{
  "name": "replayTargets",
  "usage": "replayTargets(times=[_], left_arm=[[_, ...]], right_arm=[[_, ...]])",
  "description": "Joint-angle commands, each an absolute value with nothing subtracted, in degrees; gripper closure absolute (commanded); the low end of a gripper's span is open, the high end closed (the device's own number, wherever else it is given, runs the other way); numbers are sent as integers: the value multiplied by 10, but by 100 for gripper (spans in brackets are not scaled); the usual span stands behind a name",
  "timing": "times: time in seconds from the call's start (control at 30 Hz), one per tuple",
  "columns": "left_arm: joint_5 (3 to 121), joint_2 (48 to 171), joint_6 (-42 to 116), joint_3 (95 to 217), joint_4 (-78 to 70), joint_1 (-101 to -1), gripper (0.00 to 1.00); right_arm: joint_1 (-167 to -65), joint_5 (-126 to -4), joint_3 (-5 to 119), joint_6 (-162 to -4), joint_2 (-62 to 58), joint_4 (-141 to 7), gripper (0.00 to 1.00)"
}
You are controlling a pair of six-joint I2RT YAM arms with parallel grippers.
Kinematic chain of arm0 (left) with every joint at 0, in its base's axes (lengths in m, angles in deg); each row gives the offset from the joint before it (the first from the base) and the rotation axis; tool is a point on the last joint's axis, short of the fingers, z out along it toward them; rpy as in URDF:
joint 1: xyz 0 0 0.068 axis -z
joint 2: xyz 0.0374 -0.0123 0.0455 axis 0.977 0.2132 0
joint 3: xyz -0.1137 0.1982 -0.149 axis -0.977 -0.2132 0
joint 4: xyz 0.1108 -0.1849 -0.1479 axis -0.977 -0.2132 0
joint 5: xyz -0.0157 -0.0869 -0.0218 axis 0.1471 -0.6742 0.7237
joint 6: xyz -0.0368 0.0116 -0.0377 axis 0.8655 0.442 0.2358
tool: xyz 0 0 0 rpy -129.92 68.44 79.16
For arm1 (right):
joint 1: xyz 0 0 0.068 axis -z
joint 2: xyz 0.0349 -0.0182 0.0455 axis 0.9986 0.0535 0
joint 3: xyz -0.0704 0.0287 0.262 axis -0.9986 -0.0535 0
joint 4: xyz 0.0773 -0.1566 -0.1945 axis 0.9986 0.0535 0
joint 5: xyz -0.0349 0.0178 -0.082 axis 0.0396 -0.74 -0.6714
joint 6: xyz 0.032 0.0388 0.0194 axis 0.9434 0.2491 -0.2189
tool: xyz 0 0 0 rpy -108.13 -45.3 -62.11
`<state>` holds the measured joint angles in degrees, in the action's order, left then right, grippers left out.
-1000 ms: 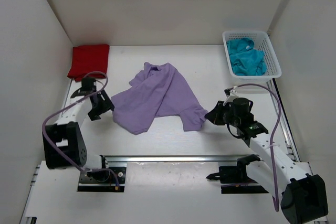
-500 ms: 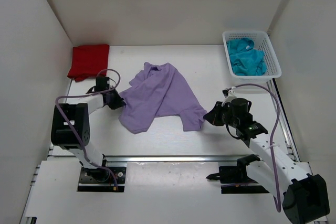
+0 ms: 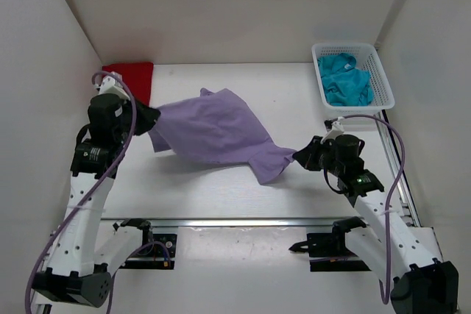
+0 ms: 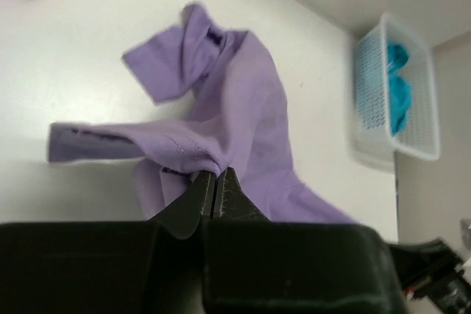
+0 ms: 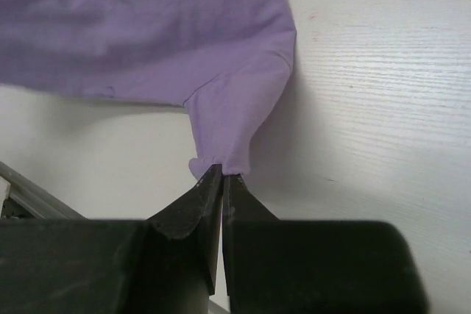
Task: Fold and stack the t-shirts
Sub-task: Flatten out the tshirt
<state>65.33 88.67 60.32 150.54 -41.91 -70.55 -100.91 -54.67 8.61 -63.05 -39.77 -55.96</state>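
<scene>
White walls close in a pale table [image 3: 221, 193], and on it the task's three shirts lie well apart. The red shirt [image 3: 132, 77] is at the far left corner, partly behind the left arm. The teal shirt [image 3: 344, 82] is bunched inside a white basket [image 3: 385, 86] at the far right. The purple shirt [image 3: 213, 131] hangs across the middle, stretched between both arms. The left gripper [image 3: 147, 117] has its jaws pressed together on a fold at the shirt's left edge, and the wrist view shows cloth pinched at the very tips. The right gripper [image 3: 300, 156] is likewise clamped on a narrow end of cloth at the lower right; whether that is a sleeve or a hem corner cannot be told. The step in hand looks like spreading the purple shirt flat before any fold. The left side rides up off the table with a shadow beneath it, and a sleeve is doubled under near the collar. To do it well, the arms should probably draw apart evenly so the cloth goes taut without being yanked. Both pinches are shallow, and a sharp tug could slip the fabric free. Lowering both ends together, far edge first, should let the shirt settle smooth rather than bunch. The spread shirt should land clear of the red one and the basket.
</scene>
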Motion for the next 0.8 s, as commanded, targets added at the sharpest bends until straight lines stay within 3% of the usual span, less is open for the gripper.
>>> replayTargets(times=[0.0,0.23,0.43,0.57,0.67,0.77], left_arm=[[699,893,590,1501,-551,-686,100],[647,945,575,1406,-469,-741,100],[677,1152,575,1432,-345,-743,100],[668,1338,580,1529,-299,-758,100],[645,1462,587,1669,-312,-760,100],[647,1574,582,1895,-388,-731,100]], right_arm=[[-993,-529,112,-633,-374,-596,100],[-1000,-553,119,-631,-295,-639,100],[-977,-535,155,-630,-220,-665,100],[-965,-528,158,-626,-204,-657,100],[-960,-531,148,-628,-219,-639,100],[-959,-549,126,-627,-258,-612,100]])
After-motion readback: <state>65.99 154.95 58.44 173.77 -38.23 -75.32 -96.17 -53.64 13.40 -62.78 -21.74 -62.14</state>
